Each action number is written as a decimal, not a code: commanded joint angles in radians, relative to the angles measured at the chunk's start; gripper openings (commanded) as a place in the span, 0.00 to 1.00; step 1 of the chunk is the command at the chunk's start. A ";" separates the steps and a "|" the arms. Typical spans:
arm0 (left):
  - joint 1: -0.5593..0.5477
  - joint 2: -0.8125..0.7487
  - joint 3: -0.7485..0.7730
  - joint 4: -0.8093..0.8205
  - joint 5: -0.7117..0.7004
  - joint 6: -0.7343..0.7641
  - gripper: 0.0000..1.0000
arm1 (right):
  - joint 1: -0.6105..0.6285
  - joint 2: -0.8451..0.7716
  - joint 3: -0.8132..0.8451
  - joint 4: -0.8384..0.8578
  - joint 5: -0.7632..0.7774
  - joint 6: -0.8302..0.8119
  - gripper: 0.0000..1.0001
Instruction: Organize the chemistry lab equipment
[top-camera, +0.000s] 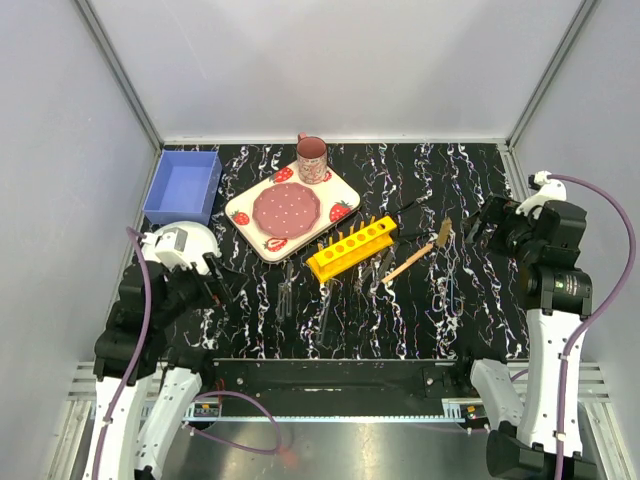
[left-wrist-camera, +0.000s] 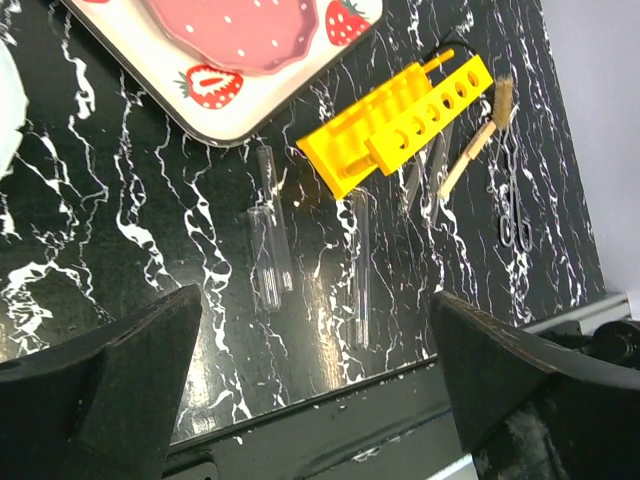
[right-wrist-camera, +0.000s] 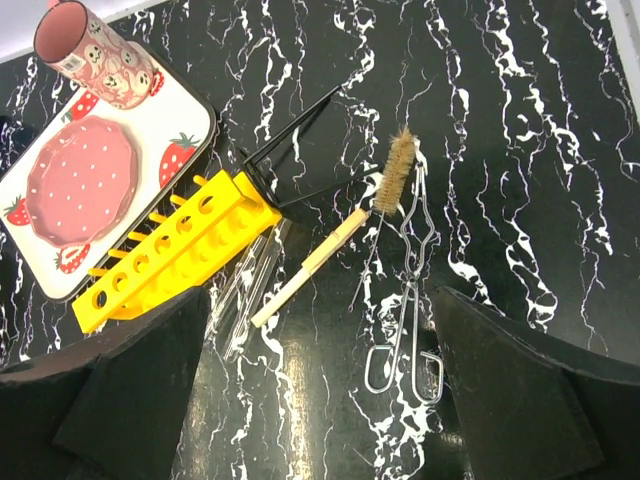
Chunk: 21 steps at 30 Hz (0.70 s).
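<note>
Black marbled surface (top-camera: 470, 180), left tool (left-wrist-camera: 315, 300) and right tool (right-wrist-camera: 320, 295) both released and empty: thin clear tubes (left-wrist-camera: 272, 250) lie 12-to-6, at 12 o'clock of the nearer left tool.

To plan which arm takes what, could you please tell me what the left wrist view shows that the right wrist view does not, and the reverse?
Only the left wrist view shows the loose clear tubes lying flat farthest from the brush. Only the right wrist view shows the pink mug. Both show the yellow test-tube rack, the strawberry-patterned tray, the wooden-handled brush and the metal tongs, though the tongs are faint in the left wrist view.
</note>
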 joint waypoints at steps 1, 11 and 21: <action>0.001 0.040 -0.019 0.020 0.090 -0.012 0.99 | 0.004 -0.016 -0.026 0.078 -0.037 0.010 1.00; -0.164 0.136 -0.133 0.006 -0.034 -0.089 0.99 | 0.005 -0.065 -0.201 0.127 -0.854 -0.374 1.00; -0.591 0.454 -0.064 0.062 -0.418 -0.285 0.99 | 0.005 -0.032 -0.258 0.161 -0.884 -0.372 1.00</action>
